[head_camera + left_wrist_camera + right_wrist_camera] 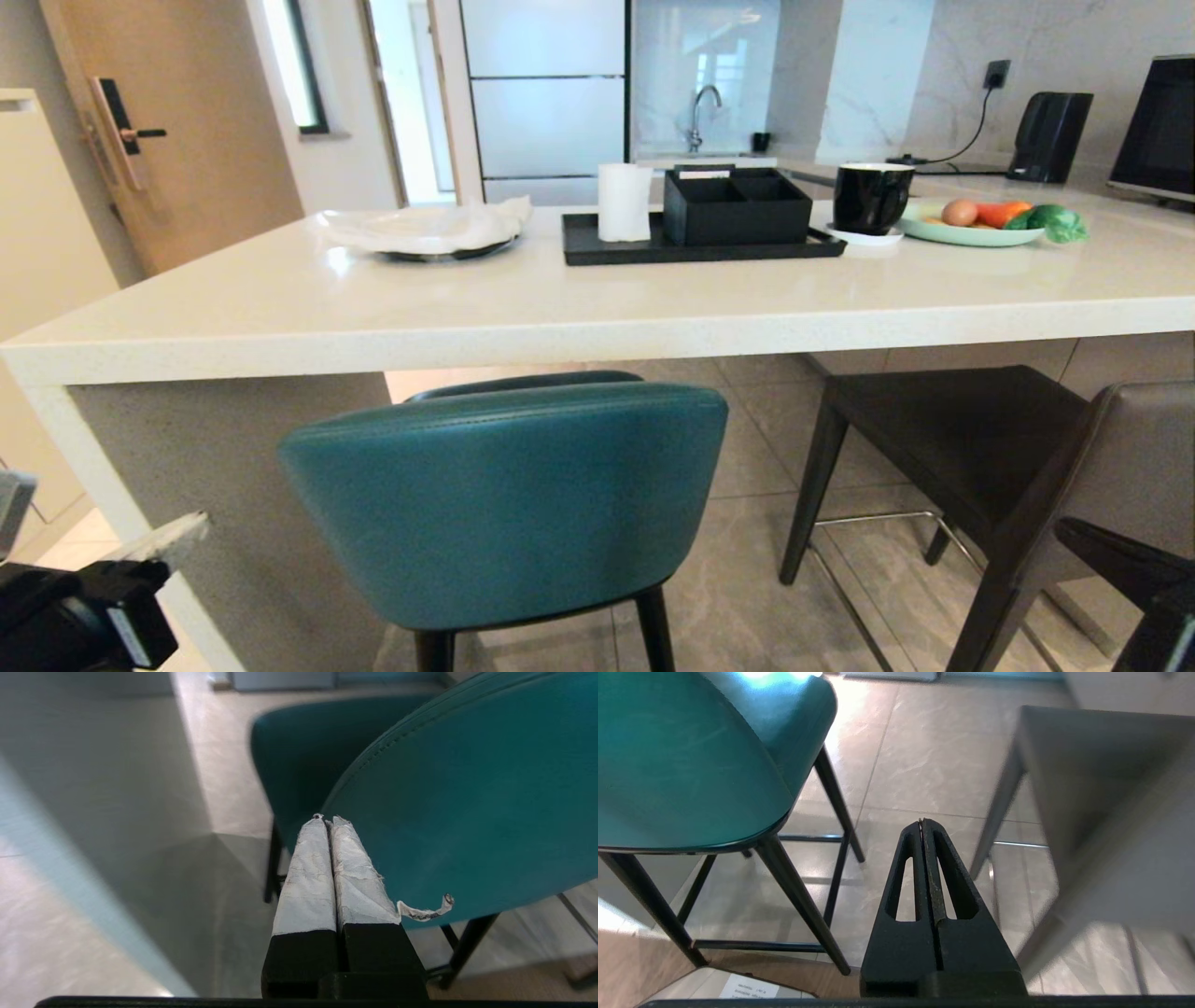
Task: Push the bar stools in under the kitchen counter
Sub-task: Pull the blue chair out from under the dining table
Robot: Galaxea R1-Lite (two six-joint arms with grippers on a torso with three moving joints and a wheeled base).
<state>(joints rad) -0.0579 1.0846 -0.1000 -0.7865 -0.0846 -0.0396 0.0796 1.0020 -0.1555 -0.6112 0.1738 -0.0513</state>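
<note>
The teal bar stool [504, 495] stands in front of me, its curved back outside the edge of the kitchen counter [597, 308] and its seat partly under it. To its right, the grey bar stool [952, 439] has its seat under the counter's edge and its square back [1144, 467] nearest me. Low at the left, my left gripper [191, 527] is shut and empty. Its taped tips [325, 819] sit just beside the teal back [467, 812]. My right gripper [922, 822], also shut and empty, hangs between the teal stool [691, 765] and the grey stool [1101, 788].
On the counter are a black tray [597, 250] with a paper roll [624, 202] and a black box [738, 207], a black mug [871, 196], a plate of vegetables [980, 224] and a plate under a cloth [429, 229]. The counter's slab side panel [187, 457] stands left of the teal stool.
</note>
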